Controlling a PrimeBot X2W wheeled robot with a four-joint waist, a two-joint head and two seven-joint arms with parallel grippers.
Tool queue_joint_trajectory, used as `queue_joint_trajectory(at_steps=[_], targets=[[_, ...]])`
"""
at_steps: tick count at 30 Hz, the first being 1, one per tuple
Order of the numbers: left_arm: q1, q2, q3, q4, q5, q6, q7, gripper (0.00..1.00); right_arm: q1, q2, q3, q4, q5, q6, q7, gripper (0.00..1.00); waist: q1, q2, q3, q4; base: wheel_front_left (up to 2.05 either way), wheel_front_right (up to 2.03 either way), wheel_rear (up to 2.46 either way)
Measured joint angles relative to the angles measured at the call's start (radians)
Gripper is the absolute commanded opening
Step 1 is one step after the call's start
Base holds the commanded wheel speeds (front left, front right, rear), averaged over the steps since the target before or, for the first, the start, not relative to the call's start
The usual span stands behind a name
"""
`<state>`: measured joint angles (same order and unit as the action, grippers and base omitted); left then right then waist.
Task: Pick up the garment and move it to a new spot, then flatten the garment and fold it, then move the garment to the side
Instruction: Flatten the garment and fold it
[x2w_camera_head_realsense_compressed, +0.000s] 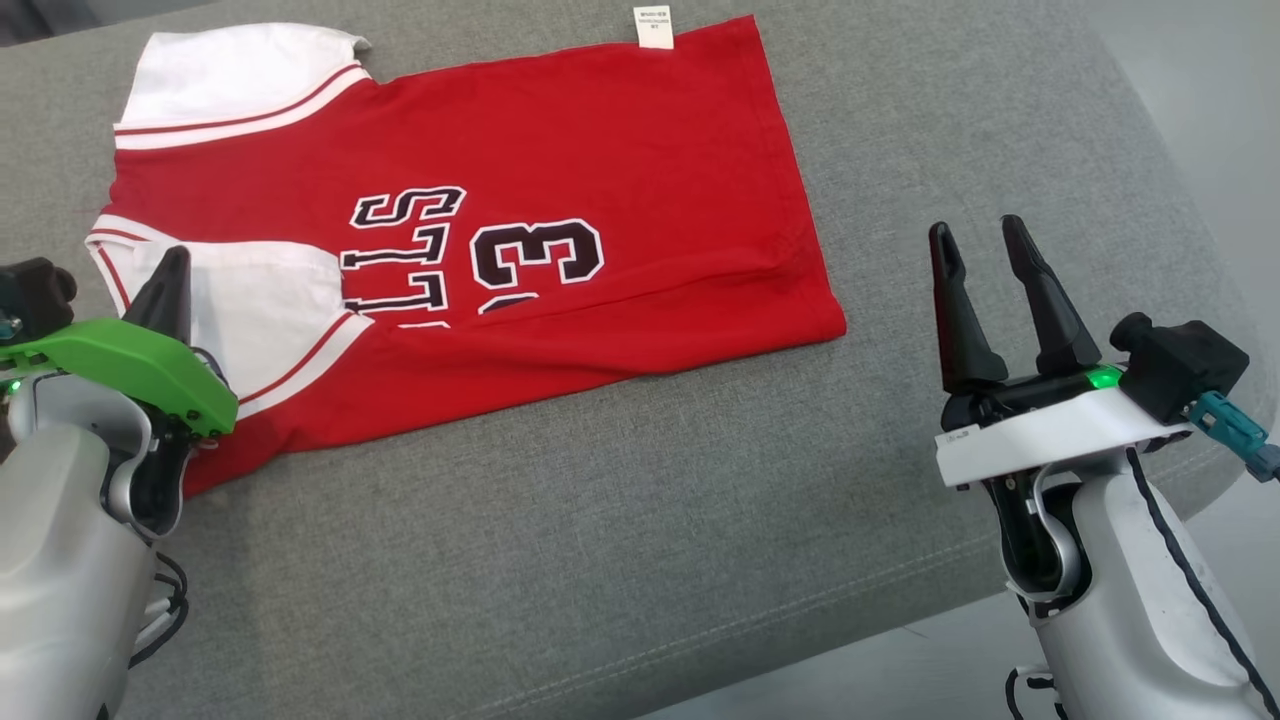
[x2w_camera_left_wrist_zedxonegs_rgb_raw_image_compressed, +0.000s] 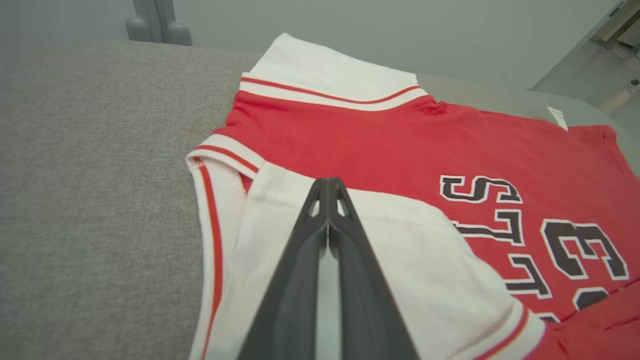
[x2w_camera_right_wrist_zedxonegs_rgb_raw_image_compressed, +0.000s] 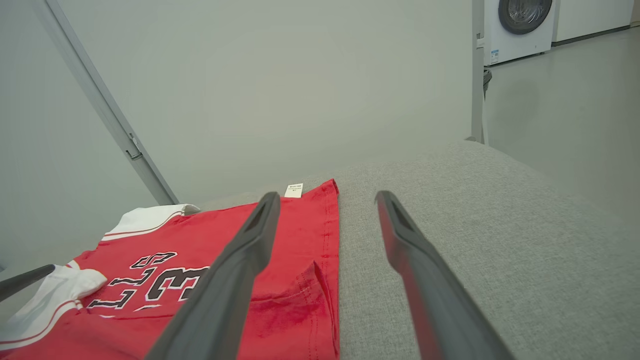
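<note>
A red shirt (x2w_camera_head_realsense_compressed: 600, 180) (x2w_camera_left_wrist_zedxonegs_rgb_raw_image_compressed: 375, 145) (x2w_camera_right_wrist_zedxonegs_rgb_raw_image_compressed: 300, 235) with white sleeves lies flat on a grey fabric-covered surface (x2w_camera_head_realsense_compressed: 600, 520) (x2w_camera_left_wrist_zedxonegs_rgb_raw_image_compressed: 90, 175) (x2w_camera_right_wrist_zedxonegs_rgb_raw_image_compressed: 475, 225), its front up, showing dark lettering (x2w_camera_head_realsense_compressed: 410, 250) (x2w_camera_left_wrist_zedxonegs_rgb_raw_image_compressed: 480, 187) outlined in white. The shirt's body is folded lengthwise, so part of the print is hidden under the fold along its near edge. One white sleeve (x2w_camera_head_realsense_compressed: 270, 300) (x2w_camera_left_wrist_zedxonegs_rgb_raw_image_compressed: 400, 240) with red trim is turned in over the shirt's front, while the other sleeve (x2w_camera_head_realsense_compressed: 230, 80) (x2w_camera_left_wrist_zedxonegs_rgb_raw_image_compressed: 325, 70) (x2w_camera_right_wrist_zedxonegs_rgb_raw_image_compressed: 150, 217) lies spread out at the shirt's far shoulder. A small white tag (x2w_camera_head_realsense_compressed: 654, 27) (x2w_camera_left_wrist_zedxonegs_rgb_raw_image_compressed: 557, 117) (x2w_camera_right_wrist_zedxonegs_rgb_raw_image_compressed: 293, 190) sticks out from the far corner of the shirt's hem. The left pincer (x2w_camera_head_realsense_compressed: 170, 270) (x2w_camera_left_wrist_zedxonegs_rgb_raw_image_compressed: 327, 185) is over the folded-in sleeve at the shirt's collar end, its two dark fingers pressed together with no cloth visible between them; whether the tips touch the sleeve cannot be told. The right pincer (x2w_camera_head_realsense_compressed: 978, 235) (x2w_camera_right_wrist_zedxonegs_rgb_raw_image_compressed: 327, 196) stands just past the shirt's hem, over the bare grey surface and clear of the shirt, its fingers spread wide apart and holding nothing. In the right wrist view, a washing machine (x2w_camera_right_wrist_zedxonegs_rgb_raw_image_compressed: 520, 25) stands on the floor well beyond the shirt.
</note>
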<state>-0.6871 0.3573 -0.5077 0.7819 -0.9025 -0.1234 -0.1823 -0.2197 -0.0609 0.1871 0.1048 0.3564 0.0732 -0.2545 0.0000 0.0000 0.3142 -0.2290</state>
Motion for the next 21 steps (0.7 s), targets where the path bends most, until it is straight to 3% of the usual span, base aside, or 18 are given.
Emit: queue_joint_trajectory(at_steps=[6,8,9,21], targets=[[0.004,-0.019,-0.031,-0.037,-0.003,0.0,-0.027,0.0,0.001,0.003,-0.014,0.011,0.0,0.0,0.0,1.0,0.0,0.0,-0.027,0.02,0.0,0.0,0.0],[0.016,-0.021,-0.045,-0.053,-0.01,0.0,-0.035,0.6,0.001,0.004,-0.019,0.018,0.0,0.001,0.0,1.0,0.0,0.0,-0.038,0.027,0.0,0.0,0.0],[0.027,-0.022,-0.051,-0.059,-0.01,0.0,-0.038,1.0,0.002,0.004,-0.023,0.021,0.0,0.005,0.0,1.0,0.0,0.0,-0.044,0.031,0.0,0.0,0.0],[0.153,-0.021,-0.069,-0.146,-0.008,-0.001,-0.067,1.0,0.049,0.005,-0.075,0.055,0.004,0.011,0.0,1.0,0.0,0.0,-0.128,0.086,0.0,0.0,0.0]])
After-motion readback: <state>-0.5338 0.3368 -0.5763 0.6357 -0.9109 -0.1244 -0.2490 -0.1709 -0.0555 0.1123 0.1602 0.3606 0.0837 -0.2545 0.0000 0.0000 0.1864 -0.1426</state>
